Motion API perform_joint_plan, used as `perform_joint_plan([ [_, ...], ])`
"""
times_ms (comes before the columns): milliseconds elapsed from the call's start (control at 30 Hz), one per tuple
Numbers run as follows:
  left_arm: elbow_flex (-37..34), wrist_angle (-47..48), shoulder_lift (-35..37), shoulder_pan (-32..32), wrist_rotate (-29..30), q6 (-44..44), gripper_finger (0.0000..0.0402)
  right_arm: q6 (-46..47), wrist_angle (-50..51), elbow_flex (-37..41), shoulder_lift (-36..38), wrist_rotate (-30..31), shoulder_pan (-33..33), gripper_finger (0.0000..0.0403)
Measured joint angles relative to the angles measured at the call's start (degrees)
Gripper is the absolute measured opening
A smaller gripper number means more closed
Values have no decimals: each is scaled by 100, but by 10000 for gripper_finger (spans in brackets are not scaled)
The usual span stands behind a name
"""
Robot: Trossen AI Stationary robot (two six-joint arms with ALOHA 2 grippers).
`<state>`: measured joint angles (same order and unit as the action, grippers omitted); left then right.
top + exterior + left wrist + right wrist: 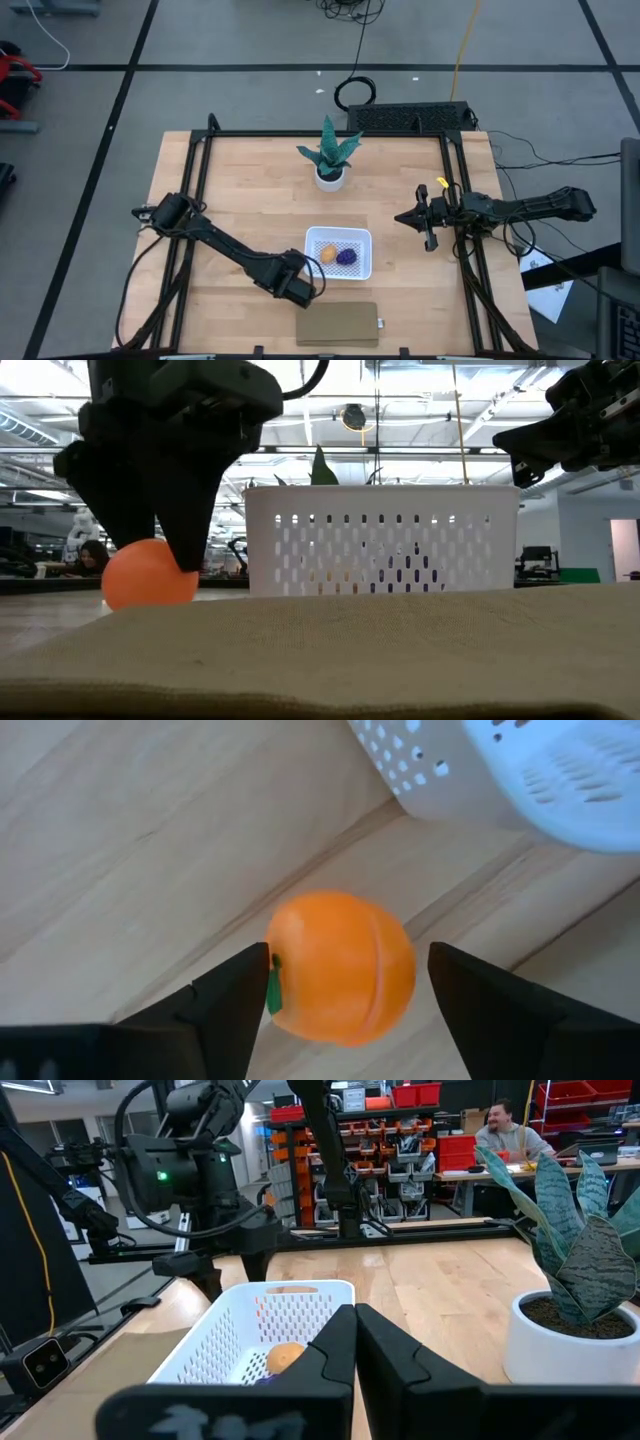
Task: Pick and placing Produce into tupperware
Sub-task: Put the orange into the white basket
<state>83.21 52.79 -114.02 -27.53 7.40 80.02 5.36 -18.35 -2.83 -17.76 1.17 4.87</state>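
Straddling a bright orange plastic toy ball [342, 967] with a small green stem mark, with the left gripper [340, 1005] low over the light wooden table [240, 190] and its two dark fingers [232, 995] spread open, one on each side of the ball; whether they touch it cannot be told, though narrow gaps show in the left wrist view. Resting on the table just beside the near left corner of the shallow white perforated plastic container [338, 252], outside it, with the orange ball [150, 573] seen in the low view under the dark left gripper [165, 510]. Lying inside the container, side by side: a tan-yellow oval toy piece [327, 254] and a dark purple lumpy toy piece [346, 257]. Placed just in front of the container, a flat tan-brown rectangular pad [337, 325]. Standing behind the container, well apart from it, a green potted plant in a white round pot [329, 160]. Hovering to the right of the container, above the table and away from the produce, the right gripper [418, 216], with its dark fingers [335, 1350] pressed together and holding nothing. Sitting far behind the table in the room, a person [510, 1130] at a desk.
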Motion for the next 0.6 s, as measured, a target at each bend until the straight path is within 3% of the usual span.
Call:
perform_joint_plan([
  [300, -825, -1136, 25, 0, -352, -126, 302, 42, 0, 0, 0, 0, 2, 0],
  [467, -886, -1198, 33, 0, -395, -154, 320, 42, -2, 0, 0, 0, 1, 0],
  [600, -889, -1224, 28, 1, -427, -192, 313, 42, -15, 0, 0, 0, 0, 0],
])
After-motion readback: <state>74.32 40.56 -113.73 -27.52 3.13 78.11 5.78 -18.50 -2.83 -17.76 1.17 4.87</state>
